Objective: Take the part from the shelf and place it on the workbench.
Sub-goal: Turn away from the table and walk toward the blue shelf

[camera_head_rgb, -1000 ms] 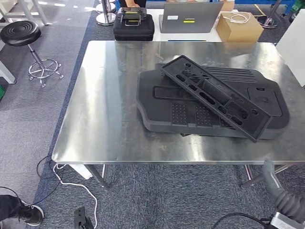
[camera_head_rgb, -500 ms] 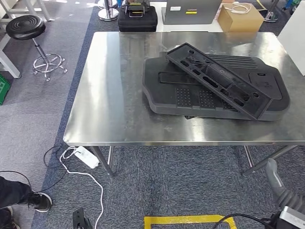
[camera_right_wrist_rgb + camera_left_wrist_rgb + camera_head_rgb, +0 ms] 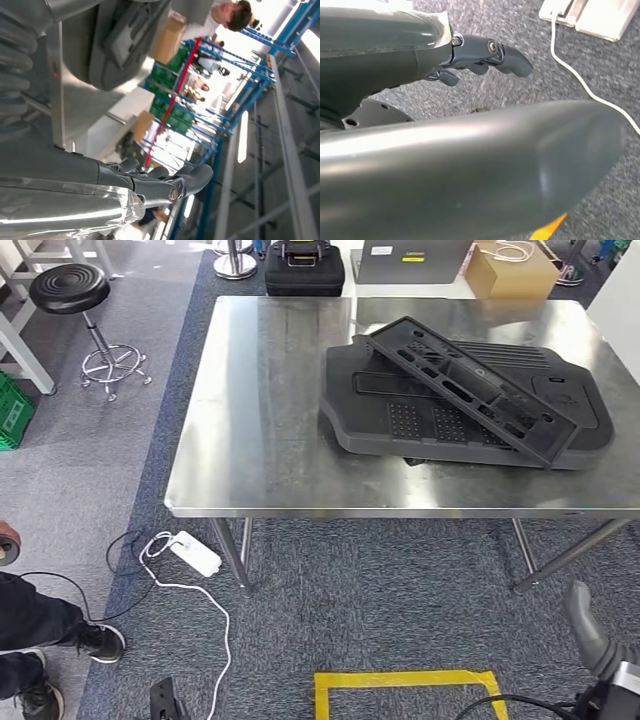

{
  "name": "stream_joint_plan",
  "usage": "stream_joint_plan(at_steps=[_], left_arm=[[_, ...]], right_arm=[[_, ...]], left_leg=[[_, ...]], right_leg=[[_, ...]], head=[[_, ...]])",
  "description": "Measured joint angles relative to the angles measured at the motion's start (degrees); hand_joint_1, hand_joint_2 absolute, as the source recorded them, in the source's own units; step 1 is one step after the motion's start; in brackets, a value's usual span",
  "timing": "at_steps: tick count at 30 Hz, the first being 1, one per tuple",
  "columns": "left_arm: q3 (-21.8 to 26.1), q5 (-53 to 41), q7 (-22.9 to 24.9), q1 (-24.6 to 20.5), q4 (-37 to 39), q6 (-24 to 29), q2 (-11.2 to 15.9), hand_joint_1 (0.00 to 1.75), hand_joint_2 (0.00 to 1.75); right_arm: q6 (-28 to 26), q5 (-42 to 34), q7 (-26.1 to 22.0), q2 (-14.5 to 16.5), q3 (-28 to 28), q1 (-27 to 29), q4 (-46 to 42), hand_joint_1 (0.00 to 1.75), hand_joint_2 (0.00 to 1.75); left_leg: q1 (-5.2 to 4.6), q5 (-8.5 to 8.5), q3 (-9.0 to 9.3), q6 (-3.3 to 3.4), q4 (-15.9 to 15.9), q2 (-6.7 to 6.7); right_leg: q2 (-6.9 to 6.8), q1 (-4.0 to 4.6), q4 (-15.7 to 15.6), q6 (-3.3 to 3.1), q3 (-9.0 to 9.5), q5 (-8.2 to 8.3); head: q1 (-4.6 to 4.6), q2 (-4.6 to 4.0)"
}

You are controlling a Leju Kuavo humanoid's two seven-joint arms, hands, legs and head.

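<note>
On the steel counter, the long black part lies tilted across a larger dark panel. Both the left robot hand and right robot hand hang empty, fingers loosely apart.

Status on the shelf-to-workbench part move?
Looks done: two black plastic parts, the slotted panel atop the large flat cover, lie on the steel workbench. Nothing in hand: left hand and right hand hold nothing. Unclear whether more parts remain.
</note>
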Motion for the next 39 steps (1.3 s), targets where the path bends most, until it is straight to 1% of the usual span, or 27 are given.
stream_joint_plan(at_steps=[1,2,3,4,5,6,8,9,10,11,13,15,18,20,21,23,24,25,26,28,29,30,33,34,36,38,39], left_arm=[[0.0,0.0,0.0,0.0,0.0,0.0,0.0,0.0,0.0],[0.0,0.0,0.1,0.0,0.0,0.0,0.0,0.0,0.0],[0.0,0.0,0.2,0.0,0.0,0.1,0.0,0.0,0.0],[0.0,0.0,0.3,0.0,0.0,0.1,0.0,0.0,0.0],[0.0,0.0,0.4,0.0,0.0,0.1,0.0,0.0,0.0],[0.0,0.0,0.5,0.0,0.0,0.1,0.0,0.0,0.0],[0.0,0.0,0.6,0.0,0.0,0.1,0.0,0.0,0.0],[0.0,0.0,0.6,0.0,0.0,0.1,0.0,0.0,0.0],[0.0,0.0,0.6,0.0,0.0,0.1,0.1,0.0,0.0],[0.0,0.0,0.6,0.0,0.0,0.1,0.1,0.0,0.0],[0.0,0.0,0.7,0.0,0.0,0.1,0.1,0.0,0.0],[0.0,0.0,0.7,-0.1,0.0,0.1,0.1,0.0,0.0],[0.0,0.0,0.7,-0.1,0.0,0.1,0.1,0.0,0.0],[0.0,0.0,0.6,-0.3,0.0,0.0,0.1,0.0,0.0],[0.0,0.0,0.6,-0.4,0.0,0.0,0.1,0.0,0.0],[0.0,0.0,0.7,-0.4,0.0,0.0,0.1,0.0,0.0],[0.0,0.0,0.7,-0.3,0.0,0.0,0.1,0.0,0.0],[0.0,0.0,0.7,-0.3,0.0,0.0,0.1,0.0,0.0],[0.0,0.0,0.7,-0.3,0.0,0.0,0.1,0.0,0.0],[0.0,0.0,0.7,-0.4,0.0,0.0,0.1,0.0,0.0],[0.0,0.0,0.7,-0.4,0.0,0.0,0.1,0.0,0.0],[0.0,0.0,0.7,-0.4,0.0,0.0,0.1,0.0,0.0],[0.0,0.0,0.8,-0.3,0.0,0.0,0.1,0.0,0.0],[0.0,0.0,0.8,-0.3,0.0,0.0,0.1,0.0,0.0],[0.0,0.0,0.8,-0.4,0.0,0.0,0.2,0.0,0.0],[0.0,0.0,0.8,-0.3,0.0,0.0,0.2,0.0,0.0],[0.0,0.0,0.8,-0.2,0.0,0.0,0.2,0.0,0.0]], right_arm=[[0.5,-1.0,-0.1,-0.1,-0.7,-0.1,0.5,0.0,0.0],[1.0,-2.0,-0.2,-0.1,-1.4,-0.3,1.1,0.0,0.0],[1.5,-2.9,-0.4,0.0,-2.2,-0.5,1.9,0.0,0.0],[2.3,-3.9,-0.6,0.0,-3.0,-0.7,2.8,0.0,0.0],[3.2,-4.9,-0.7,0.1,-3.6,-1.0,3.6,0.0,0.0],[4.2,-5.9,-0.7,0.2,-4.2,-1.2,4.5,0.0,0.0],[5.4,-7.1,-0.7,0.4,-5.1,-1.5,6.1,0.0,0.0],[5.7,-7.1,-0.8,0.5,-5.4,-1.6,6.8,0.0,0.0],[5.8,-6.9,-0.9,0.7,-5.7,-1.6,7.4,0.0,0.0],[5.8,-6.6,-1.1,0.7,-6.0,-1.7,7.9,0.0,0.0],[6.0,-6.2,-1.4,0.8,-6.3,-1.8,8.6,0.0,0.0],[6.3,-6.2,-1.4,0.9,-6.6,-1.9,9.1,0.0,0.0],[6.7,-6.2,-1.4,0.9,-7.1,-1.9,9.7,0.0,0.0],[6.9,-6.2,-1.4,0.9,-7.5,-2.0,10.0,0.0,0.0],[7.0,-6.2,-1.4,0.9,-7.6,-2.1,10.1,0.0,0.0],[7.2,-6.2,-1.4,0.9,-7.7,-2.0,10.5,0.0,0.0],[7.3,-6.2,-1.4,0.9,-7.8,-1.9,10.8,0.0,0.0],[7.4,-6.2,-1.3,0.9,-7.8,-1.8,11.0,0.0,0.0],[7.5,-6.2,-1.3,0.9,-7.8,-1.8,11.1,0.0,0.0],[7.6,-6.2,-1.3,0.9,-7.8,-1.9,11.3,0.0,0.0],[7.7,-6.2,-1.3,0.9,-7.8,-1.9,11.3,0.0,0.0],[7.8,-6.2,-1.3,0.9,-7.8,-1.9,11.3,0.0,0.0],[7.8,-6.2,-1.3,0.9,-7.8,-1.8,11.4,0.0,0.0],[7.8,-6.2,-1.3,0.9,-7.9,-1.8,11.4,0.0,0.0],[7.8,-6.2,-1.3,0.9,-7.9,-1.9,11.4,0.0,0.0],[7.9,-6.2,-1.3,0.9,-7.9,-2.0,11.5,0.0,0.0],[7.9,-6.2,-1.3,0.9,-7.9,-1.9,11.5,0.0,0.0]], left_leg=[[0.09,0.41,-0.19,-0.34,-0.1,0.01],[0.24,0.78,-0.35,-0.71,-0.1,0.02],[0.37,0.69,-0.55,-1.03,0.0,0.0],[0.44,-0.08,-0.89,-1.33,0.6,-0.03],[0.47,-1.65,-1.53,-1.58,2.3,-0.07],[0.55,-3.92,-2.58,-1.8,5.3,-0.09],[0.66,-7.97,-5.03,-2.2,12.9,-0.09],[0.7,-8.73,-5.57,-2.34,15.4,-0.08],[0.74,-8.28,-5.11,-2.42,15.7,-0.08],[0.78,-6.93,-3.66,-2.42,13.7,-0.08],[0.78,-3.9,0.62,-2.11,6.5,-0.07],[0.63,-2.85,3.04,-1.61,1.9,-0.07],[0.62,-2.94,3.2,-1.12,0.7,-0.06],[0.94,-2.8,3.22,-0.53,-0.1,-0.01],[1.04,-2.73,3.17,-0.22,-0.3,0.06],[1.07,-2.64,3.0,0.0,-0.3,0.28],[1.07,-2.62,2.98,0.03,-0.3,0.4],[1.09,-2.62,3.0,0.03,-0.2,0.52],[1.14,-2.62,3.08,0.02,-0.2,0.62],[1.22,-2.61,3.28,-0.14,-0.2,0.8],[1.17,-2.55,3.24,-0.35,-0.2,0.86],[1.06,-2.46,3.09,-0.62,-0.1,0.94],[0.95,-2.12,2.57,-1.57,-0.2,1.35],[1.02,-2.55,2.38,-1.85,0.2,1.33],[1.12,-5.36,0.88,-2.18,3.7,0.92],[1.13,-9.5,-2.26,-2.23,11.3,0.46],[1.12,-10.72,-3.52,-2.2,14.6,0.36]], right_leg=[[0.02,0.27,-1.8,-0.19,0.88,-0.27],[0.02,0.32,-2.5,-0.25,0.99,-0.07],[-0.09,0.31,-2.7,-0.4,0.8,0.41],[-0.21,0.23,-2.9,-0.65,0.58,0.88],[-0.34,0.1,-3.1,-0.89,0.28,1.35],[-0.47,0.04,-3.0,-1.07,-0.15,1.66],[-0.56,0.05,-2.6,-1.26,-1.18,2.09],[-0.61,0.05,-2.3,-1.25,-1.67,2.24],[-0.63,0.04,-2.0,-1.23,-2.11,2.31],[-0.63,0.02,-1.6,-1.17,-2.46,2.31],[-0.62,0.09,-0.7,-0.87,-3.16,2.09],[-0.59,0.19,0.0,-0.42,-3.77,1.98],[-0.52,0.13,0.4,0.34,-4.25,1.98],[-0.36,0.0,2.7,1.03,-5.39,0.18],[-0.3,-0.18,5.4,1.4,-6.6,-1.47],[-0.27,-0.62,12.8,2.0,-9.84,-4.64],[-0.28,-0.87,15.4,2.24,-10.98,-5.2],[-0.29,-1.1,16.1,2.46,-11.27,-4.73],[-0.32,-1.33,14.4,2.66,-10.47,-3.15],[-0.77,-1.59,6.7,2.93,-6.82,0.96],[-1.01,-1.51,3.3,2.85,-5.36,2.32],[-1.18,-1.4,1.2,2.61,-4.58,2.86],[-0.69,-1.2,0.4,1.48,-4.97,2.83],[-0.51,-1.25,0.3,1.05,-5.12,3.05],[-0.24,-1.33,0.0,0.15,-5.43,3.56],[0.13,-1.07,0.0,-0.43,-5.98,3.91],[0.4,-0.91,0.1,-0.59,-6.23,4.06]], head=[[-0.02,0.0],[0.0,0.0],[0.01,0.0],[-0.01,0.0],[-0.08,0.0],[-0.16,0.0],[-0.29,0.0],[-0.3,0.0],[-0.31,0.0],[-0.33,0.0],[-0.39,0.0],[-0.39,0.0],[-0.41,0.0],[-0.33,0.0],[-0.27,0.0],[-0.26,0.0],[-0.25,0.0],[-0.26,0.0],[-0.26,0.0],[-0.24,0.0],[-0.24,0.0],[-0.26,0.0],[-0.32,0.0],[-0.33,0.0],[-0.35,0.0],[-0.36,0.0],[-0.35,0.0]])
